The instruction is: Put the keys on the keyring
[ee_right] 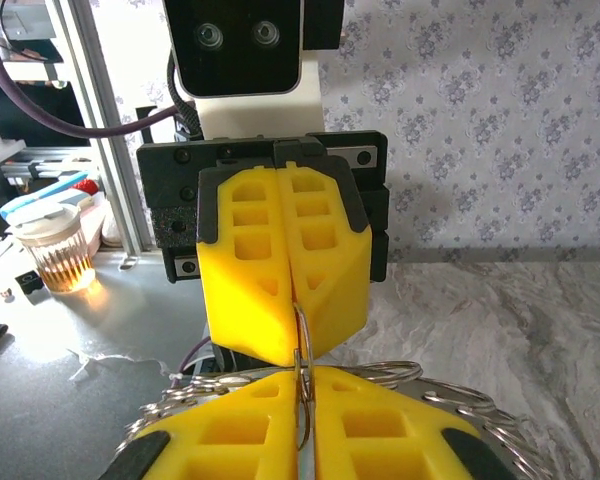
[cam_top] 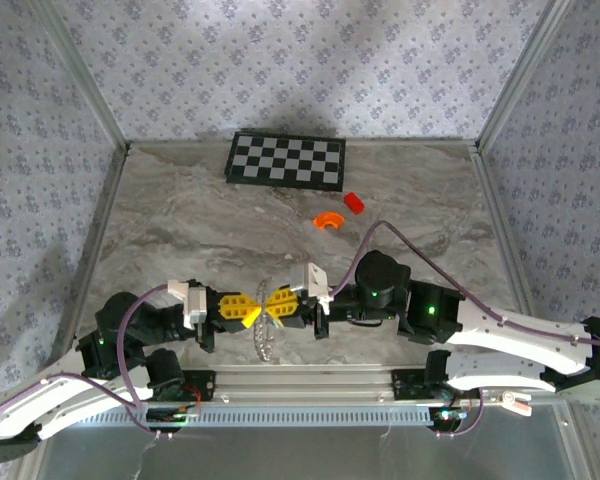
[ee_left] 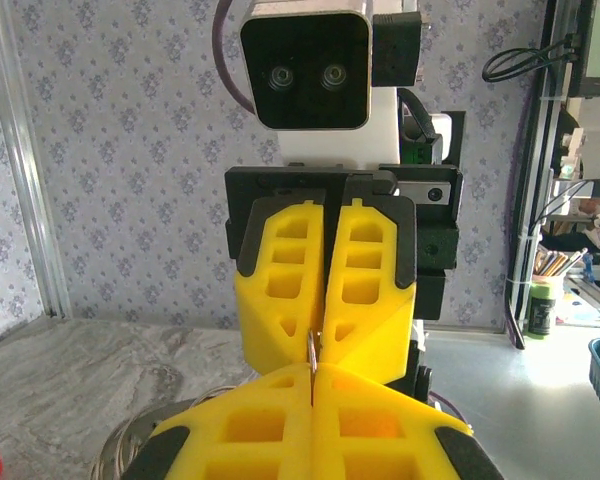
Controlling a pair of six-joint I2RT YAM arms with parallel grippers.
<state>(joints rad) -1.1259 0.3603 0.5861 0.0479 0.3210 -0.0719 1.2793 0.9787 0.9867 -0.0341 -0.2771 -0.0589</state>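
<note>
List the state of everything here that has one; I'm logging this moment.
left gripper: shut on the keyring.
right gripper: shut on the keyring.
keyring: pinched by both grippers, tip to tip.
orange piece: lying loose on the table, untouched.
red piece: lying loose, apart from the orange one.

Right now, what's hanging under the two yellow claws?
Shiny metal keyrings, pinched by the left claw and right claw. The claws cover the part they grip.
</note>
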